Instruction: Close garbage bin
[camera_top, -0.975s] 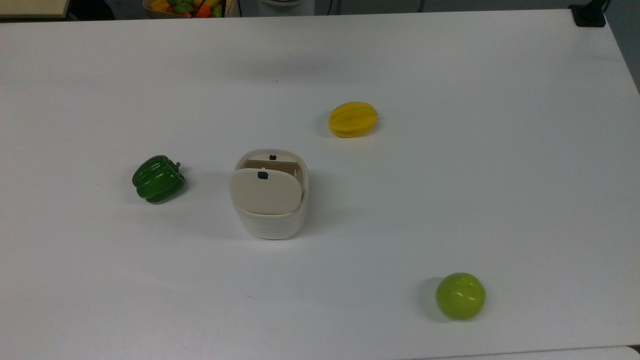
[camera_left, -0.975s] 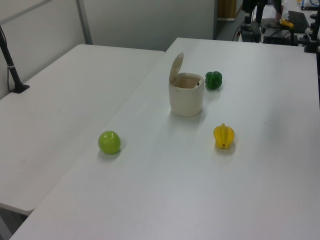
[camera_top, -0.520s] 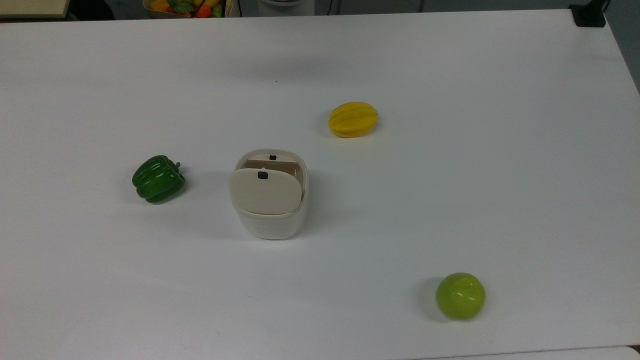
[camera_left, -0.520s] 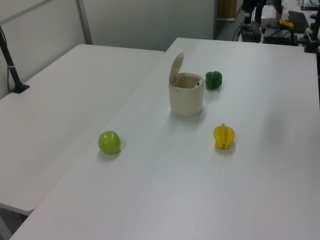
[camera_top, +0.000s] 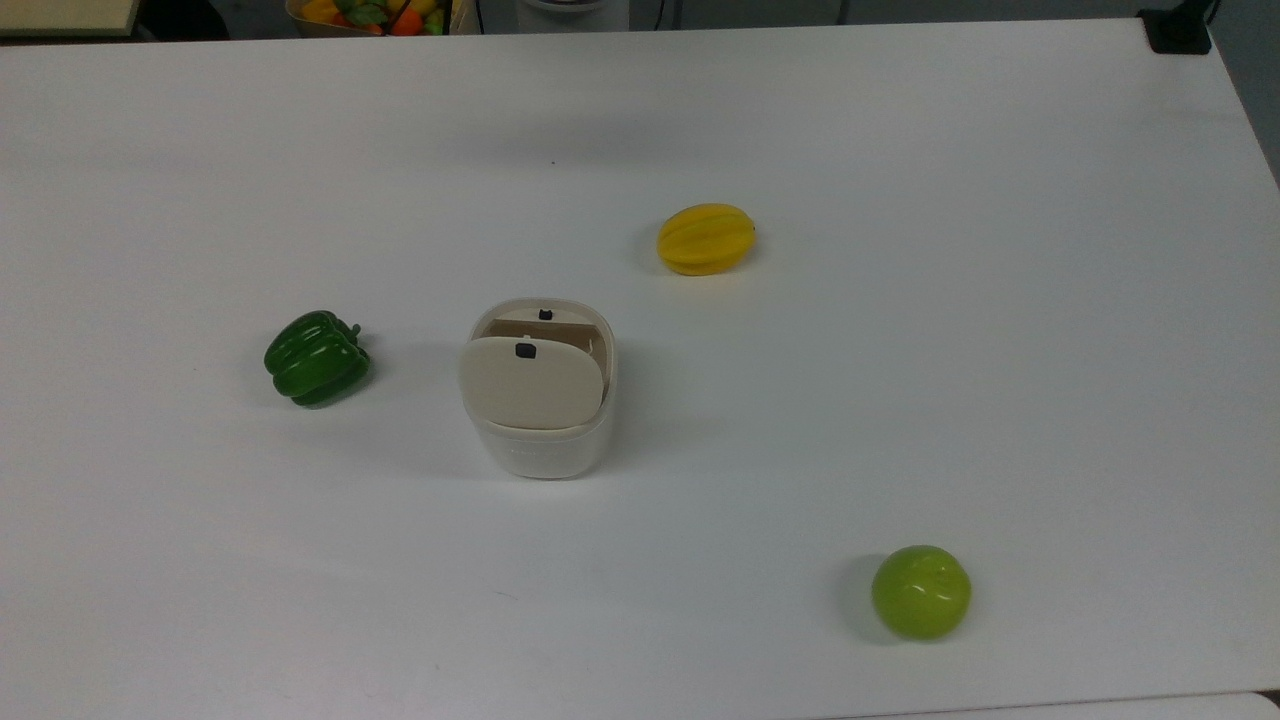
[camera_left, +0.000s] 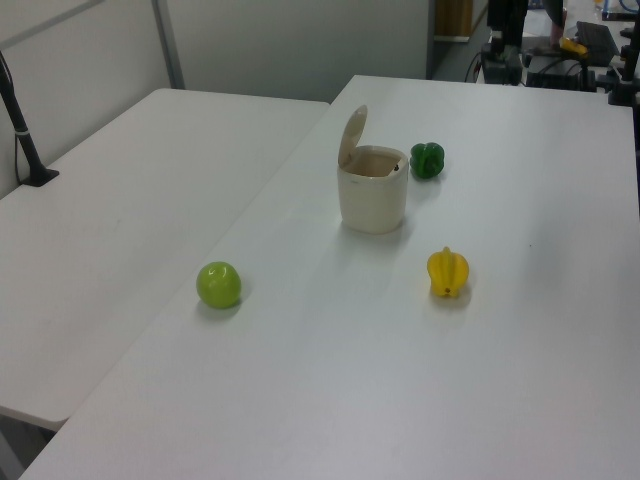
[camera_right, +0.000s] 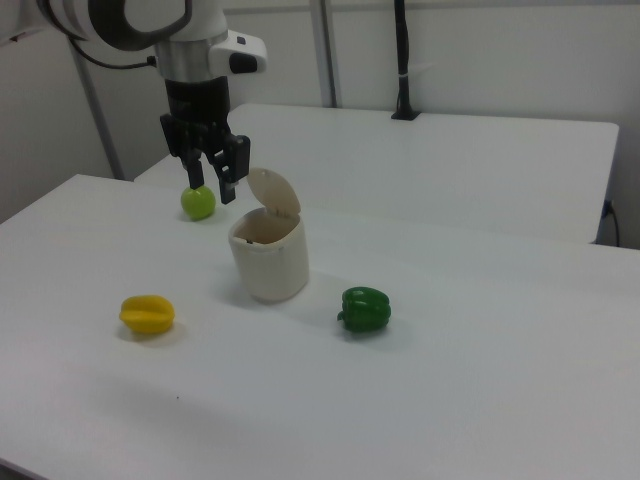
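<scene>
Hand (camera_right: 211, 185) open high and off to the side of garbage bin (camera_right: 268, 262); no legible writing.

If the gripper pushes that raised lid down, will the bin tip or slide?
The garbage bin looks like thin plastic and seems empty, so probably light; it may slide on the smooth white table. Its lid stands raised on a hinge, so it should swing down easily. The wide base makes tipping unlikely.

a lab: bare white tables (camera_left: 150, 200), robot arm (camera_right: 190, 60), toy fruit
</scene>
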